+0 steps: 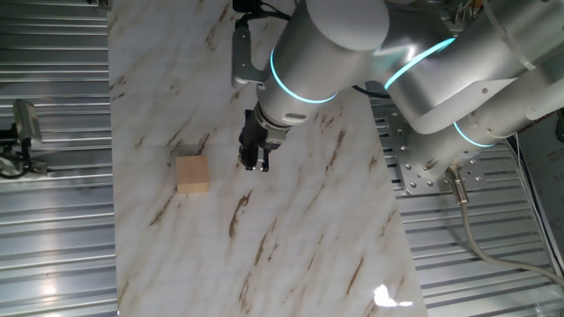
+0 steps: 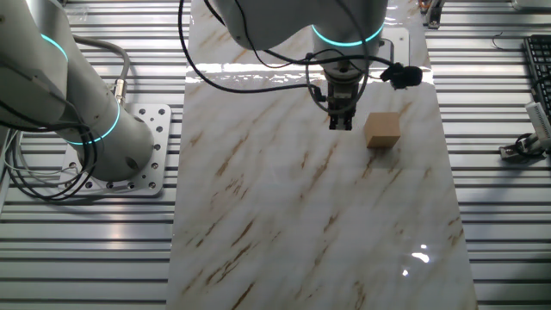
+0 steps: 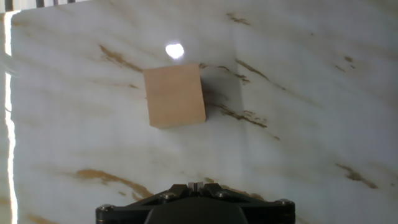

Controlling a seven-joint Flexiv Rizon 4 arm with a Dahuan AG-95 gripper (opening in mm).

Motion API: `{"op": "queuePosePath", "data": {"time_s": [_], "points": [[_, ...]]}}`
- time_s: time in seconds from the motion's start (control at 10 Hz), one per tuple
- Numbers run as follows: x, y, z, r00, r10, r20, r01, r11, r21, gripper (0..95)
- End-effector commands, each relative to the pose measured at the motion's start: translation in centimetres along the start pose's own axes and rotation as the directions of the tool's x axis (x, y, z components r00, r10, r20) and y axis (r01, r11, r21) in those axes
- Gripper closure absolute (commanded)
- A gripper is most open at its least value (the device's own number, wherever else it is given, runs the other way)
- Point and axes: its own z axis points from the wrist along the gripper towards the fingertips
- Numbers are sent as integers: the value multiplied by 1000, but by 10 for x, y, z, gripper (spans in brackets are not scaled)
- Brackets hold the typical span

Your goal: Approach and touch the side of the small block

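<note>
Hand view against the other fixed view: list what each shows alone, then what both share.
Only the hand view shows the wooden block close up from above, with a bright glare spot beside it on the marble table; the fingertips are at the bottom edge. Only the other fixed view shows the gripper standing clear of the block with a gap between, plus the arm's base and cables. Both show the block sitting alone on the veined tabletop.

In the hand view the gripper (image 3: 194, 186) is being cut off by the bottom edge, its fingertips showing only as a closed seam; the block's (image 3: 175, 95) underside is staying hidden.
</note>
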Motion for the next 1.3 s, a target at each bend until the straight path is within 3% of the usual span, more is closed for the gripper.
{"op": "queuePosePath", "data": {"time_s": [0.1,0.3,0.7,1.3], "points": [[-5,0,-2,999,-33,-24,33,999,-2,950],[-16,3,-3,999,-13,-34,13,1000,-10,950],[-23,7,5,1000,-8,-20,8,1000,-11,950],[-30,5,4,999,-9,-31,8,1000,-17,950]]}}
